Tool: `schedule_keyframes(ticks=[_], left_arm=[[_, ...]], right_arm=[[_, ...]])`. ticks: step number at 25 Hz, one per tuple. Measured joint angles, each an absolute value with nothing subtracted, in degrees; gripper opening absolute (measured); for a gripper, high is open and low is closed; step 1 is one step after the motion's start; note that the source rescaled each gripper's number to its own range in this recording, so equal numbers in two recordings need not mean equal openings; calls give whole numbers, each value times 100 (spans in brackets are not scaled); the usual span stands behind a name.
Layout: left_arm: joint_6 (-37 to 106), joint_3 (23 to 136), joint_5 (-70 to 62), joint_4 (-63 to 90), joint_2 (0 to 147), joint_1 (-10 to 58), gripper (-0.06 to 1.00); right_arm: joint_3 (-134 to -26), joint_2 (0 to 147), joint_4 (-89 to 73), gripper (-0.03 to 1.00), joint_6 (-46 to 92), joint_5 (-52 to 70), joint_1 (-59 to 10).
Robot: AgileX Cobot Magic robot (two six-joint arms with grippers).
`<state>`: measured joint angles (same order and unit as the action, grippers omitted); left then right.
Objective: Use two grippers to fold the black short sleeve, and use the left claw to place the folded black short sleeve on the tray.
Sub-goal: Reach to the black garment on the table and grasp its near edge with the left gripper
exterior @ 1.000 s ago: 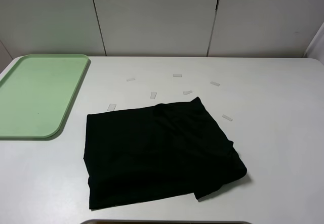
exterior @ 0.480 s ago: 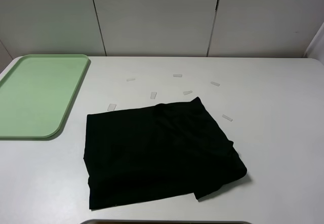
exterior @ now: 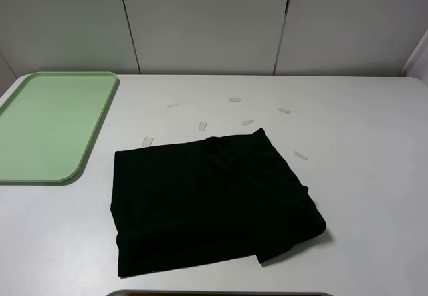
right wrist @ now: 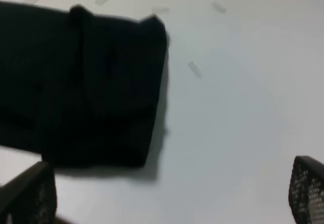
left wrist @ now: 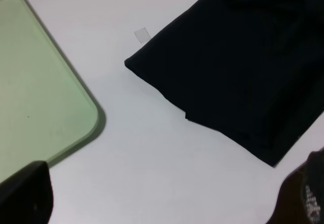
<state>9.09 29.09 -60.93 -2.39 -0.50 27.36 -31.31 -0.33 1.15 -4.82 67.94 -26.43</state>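
Exterior high: black short sleeve [exterior: 207, 199] lies near tray [exterior: 47, 122]; left tool [left wrist: 164, 201], right tool [right wrist: 167, 193] agape, empty.

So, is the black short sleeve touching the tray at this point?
Apart. The exterior high view shows bare table between the black short sleeve and the tray; the left wrist view shows the same gap.

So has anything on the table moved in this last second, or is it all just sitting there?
Nothing visibly changed: the black shirt lies in the same spot on the table, and the green tray and tape strips have not shifted.
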Motion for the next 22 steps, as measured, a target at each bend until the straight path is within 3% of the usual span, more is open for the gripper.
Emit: schedule_keyframes(ticks=[5, 16, 22], left_arm=[[909, 2909, -6093, -252, -50, 2736, 98], [909, 2909, -6093, -252, -50, 2736, 98], [909, 2909, -6093, -252, -50, 2736, 98]], right_arm=[[-2880, -39, 99, 100, 121, 6022, -2643], [-2801, -39, 95, 100, 343, 5879, -2617], [-2801, -39, 92, 100, 356, 5879, -1821]])
